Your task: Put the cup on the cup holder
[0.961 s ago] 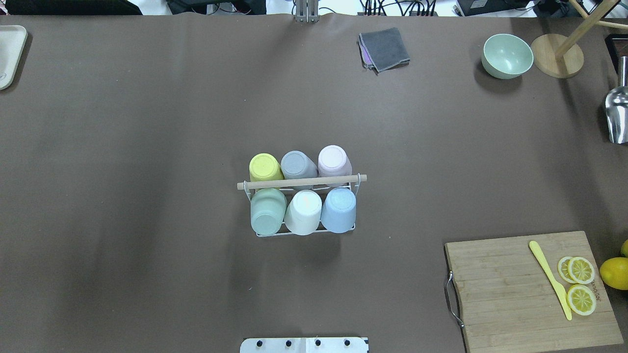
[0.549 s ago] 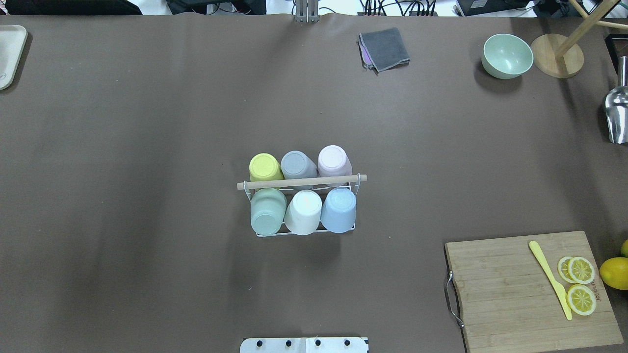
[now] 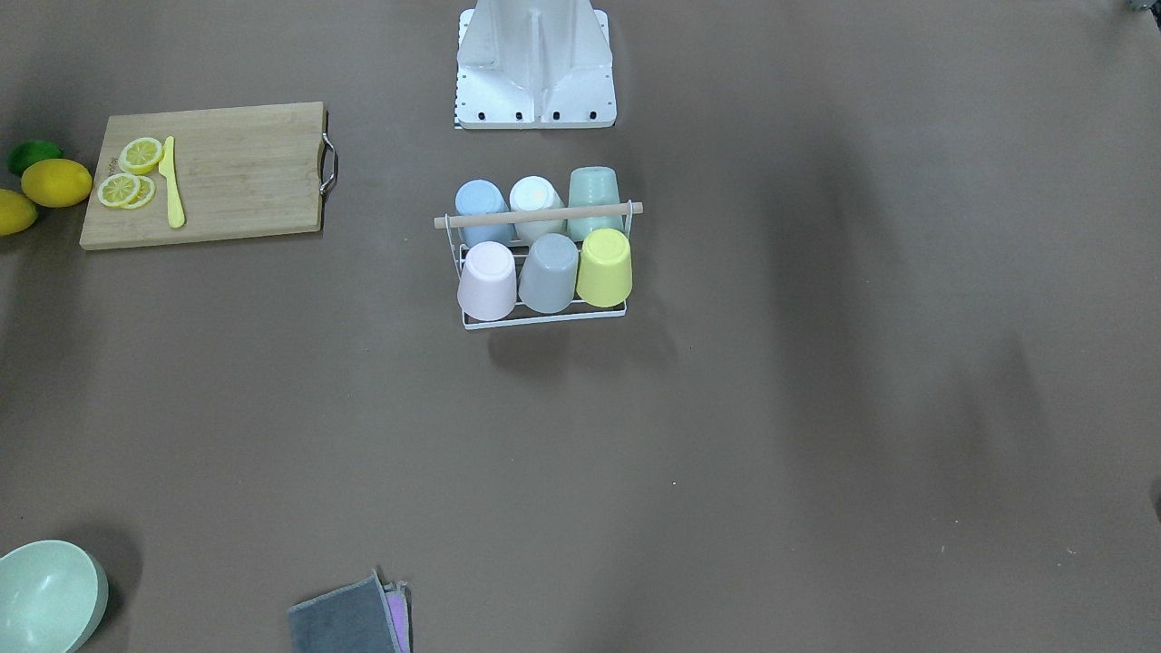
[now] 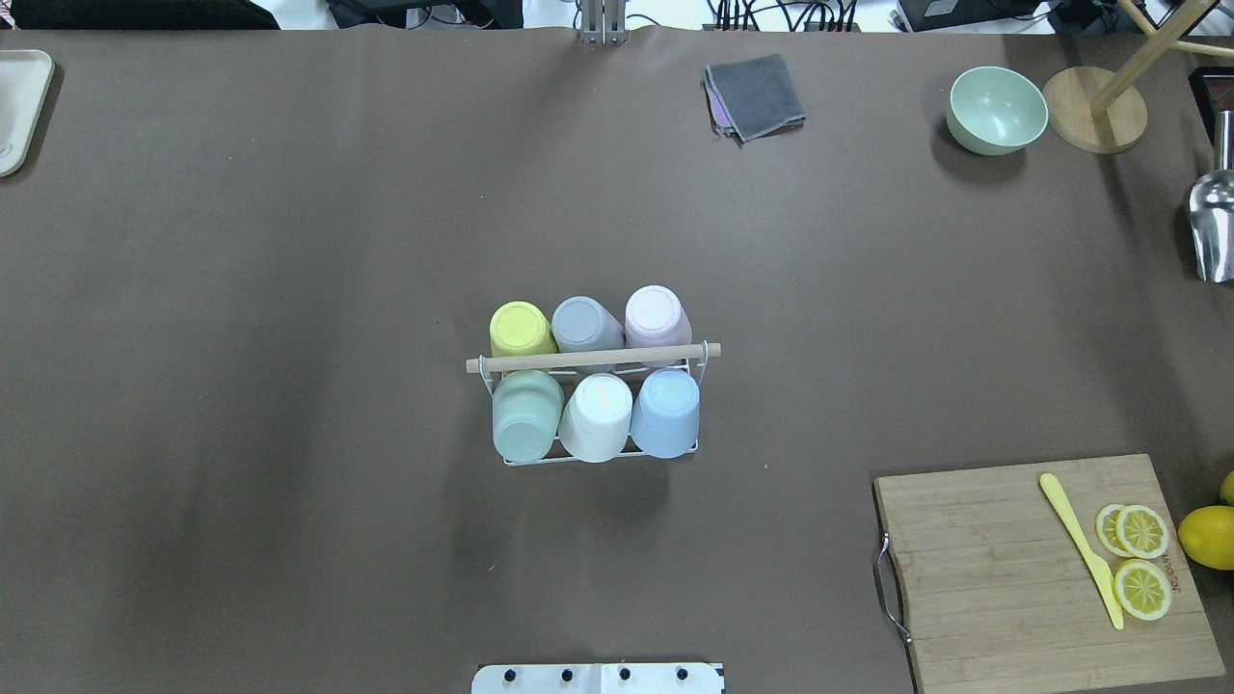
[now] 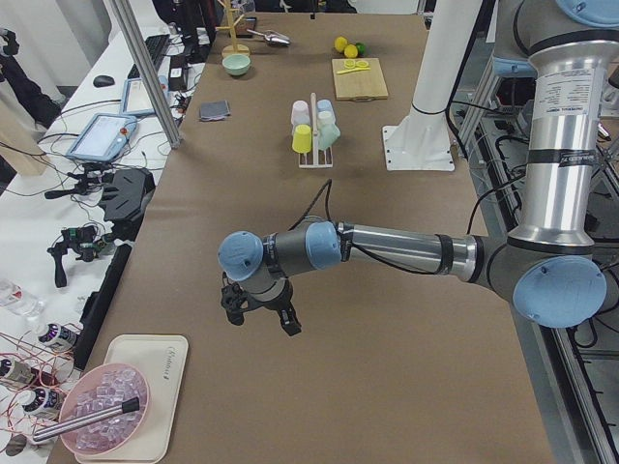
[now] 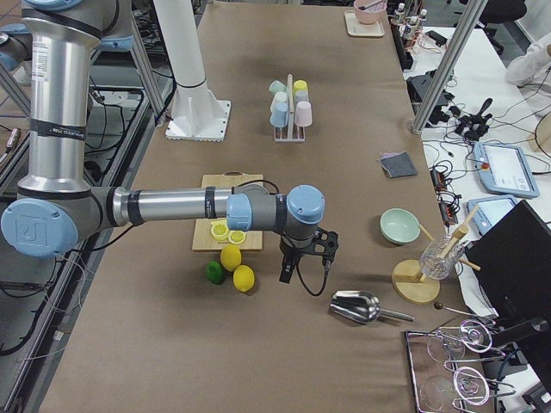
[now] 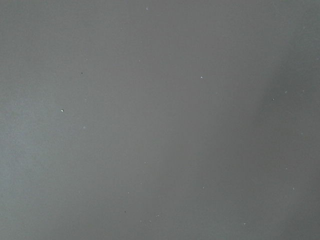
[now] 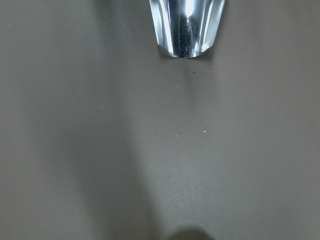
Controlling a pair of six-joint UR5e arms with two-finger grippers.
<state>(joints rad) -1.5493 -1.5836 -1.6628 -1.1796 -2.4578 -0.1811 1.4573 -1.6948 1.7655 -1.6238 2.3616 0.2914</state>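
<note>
Facing the robot, the front view shows the small white wire cup holder with a wooden rod handle [image 3: 539, 216] in the middle of the brown surface [image 3: 816, 408], six upturned pastel plastic cups [image 3: 604, 255] on its prongs. Overhead, no prong looks free: placing seems done, and the next move calls for no grasp. Side views alone show the left arm [image 5: 397, 249] and right arm [image 6: 164, 206], well apart from it; their jaws are apart.

Robotics lab: teach pendants [image 6: 504, 169], aluminium frame posts [image 5: 145, 72], cables [image 4: 752, 13].
</note>
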